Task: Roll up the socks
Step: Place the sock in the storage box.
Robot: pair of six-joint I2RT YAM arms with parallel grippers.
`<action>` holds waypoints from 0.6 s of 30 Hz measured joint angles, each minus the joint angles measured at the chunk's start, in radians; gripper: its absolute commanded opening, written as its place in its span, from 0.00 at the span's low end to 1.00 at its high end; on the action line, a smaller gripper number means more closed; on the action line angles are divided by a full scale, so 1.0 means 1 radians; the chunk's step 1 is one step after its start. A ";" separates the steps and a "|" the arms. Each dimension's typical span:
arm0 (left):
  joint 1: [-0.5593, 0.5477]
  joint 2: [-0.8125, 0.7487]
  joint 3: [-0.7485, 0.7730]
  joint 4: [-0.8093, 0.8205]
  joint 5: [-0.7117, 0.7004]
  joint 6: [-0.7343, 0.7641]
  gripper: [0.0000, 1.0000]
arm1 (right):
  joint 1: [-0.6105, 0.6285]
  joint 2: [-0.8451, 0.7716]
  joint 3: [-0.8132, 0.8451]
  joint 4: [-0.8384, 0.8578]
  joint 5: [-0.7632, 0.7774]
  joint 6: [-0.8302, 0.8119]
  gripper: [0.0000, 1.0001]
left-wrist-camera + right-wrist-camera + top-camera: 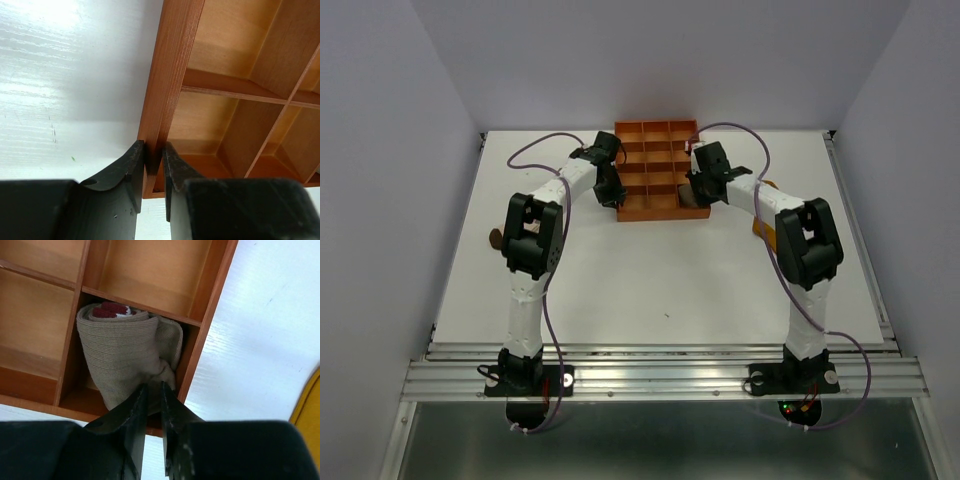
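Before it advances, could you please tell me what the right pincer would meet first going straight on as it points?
The rolled taupe fabric sock, lying directly ahead of the right pincer in a compartment of the orange compartmented tray. It looks very close, though depth is unclear.

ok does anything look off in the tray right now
Only the taupe sock: its roll sits slumped in the orange tray's corner compartment, an outer fold bulging loose to one side, the maroon cuff poking out. The left gripper pinches the tray's outer wall, which looks deliberate.
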 measured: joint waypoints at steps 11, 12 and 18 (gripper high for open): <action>-0.002 0.002 0.002 -0.002 -0.002 0.000 0.01 | 0.000 -0.061 0.052 0.008 -0.012 -0.018 0.27; -0.002 0.002 0.002 -0.001 -0.002 0.000 0.01 | 0.000 -0.059 0.066 0.009 -0.017 -0.018 0.27; -0.002 0.002 0.002 -0.002 -0.002 0.002 0.01 | 0.000 -0.026 0.135 0.022 -0.066 -0.021 0.24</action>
